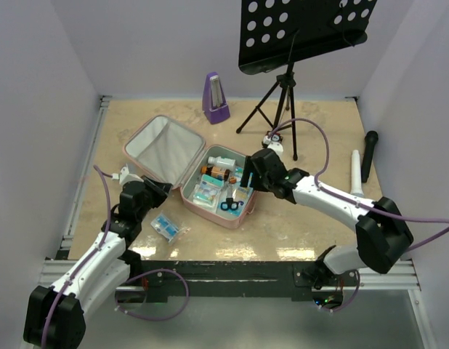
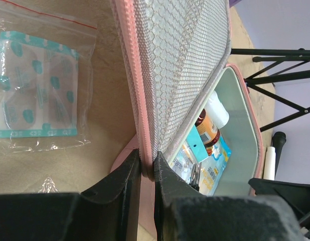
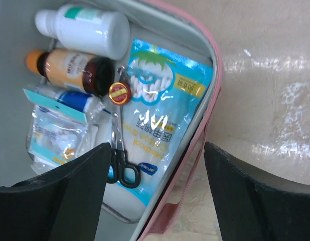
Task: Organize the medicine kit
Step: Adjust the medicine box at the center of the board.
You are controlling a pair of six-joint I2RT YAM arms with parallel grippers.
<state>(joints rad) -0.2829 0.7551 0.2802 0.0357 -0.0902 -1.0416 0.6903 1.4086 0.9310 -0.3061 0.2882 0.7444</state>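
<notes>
At the wrist alone, left gripper (image 2: 147,158) tight on medicine kit (image 2: 185,60) lid; right gripper (image 3: 156,150) wide, empty.

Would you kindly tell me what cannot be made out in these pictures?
Left wrist: the raised lid hides most contents of the medicine kit.
Top view: the right gripper covers part of the kit; the object by the stand is too small.
Right wrist: the brown bottle label is unreadable.

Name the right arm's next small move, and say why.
Probably close the right gripper at the medicine kit. Its jaws stand open and empty over the swab packet, and the left gripper pinches the lid open.
</notes>
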